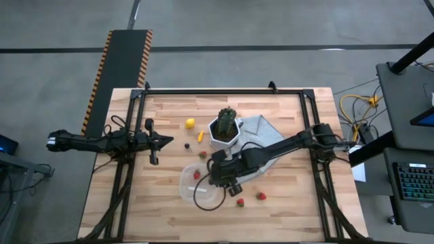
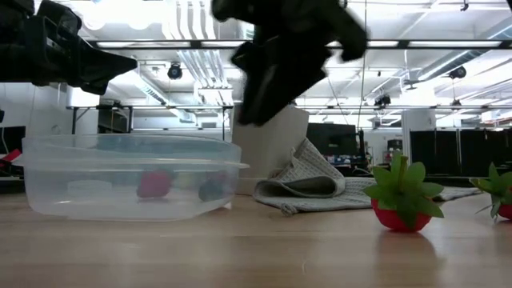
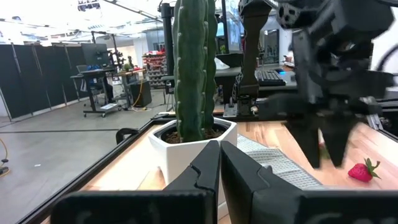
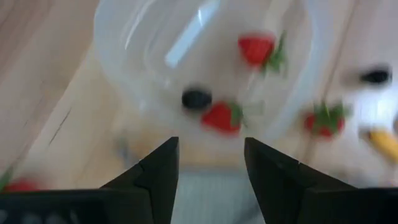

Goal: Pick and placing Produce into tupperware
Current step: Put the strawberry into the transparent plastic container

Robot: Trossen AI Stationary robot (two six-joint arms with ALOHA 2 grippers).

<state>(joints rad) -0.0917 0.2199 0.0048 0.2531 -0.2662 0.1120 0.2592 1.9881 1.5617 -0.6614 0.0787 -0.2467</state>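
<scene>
The clear tupperware (image 1: 202,190) stands on the wooden table near the front middle. It holds two strawberries (image 4: 221,117) and a dark berry (image 4: 196,99). My right gripper (image 4: 211,158) hovers open and empty above the tupperware's right rim; it also shows in the high view (image 1: 215,177). On the table lie one strawberry (image 1: 202,154) beyond the tupperware and two (image 1: 240,202) right of it. A dark berry (image 1: 187,144), an orange piece (image 1: 200,135) and a lemon (image 1: 190,123) also lie there. My left gripper (image 1: 163,141) waits shut at the table's left.
A green cactus in a white faceted pot (image 1: 226,130) stands behind the tupperware, with a folded grey cloth (image 1: 263,132) at its right. A black frame runs along the table's edges. Bare wood lies at the front left.
</scene>
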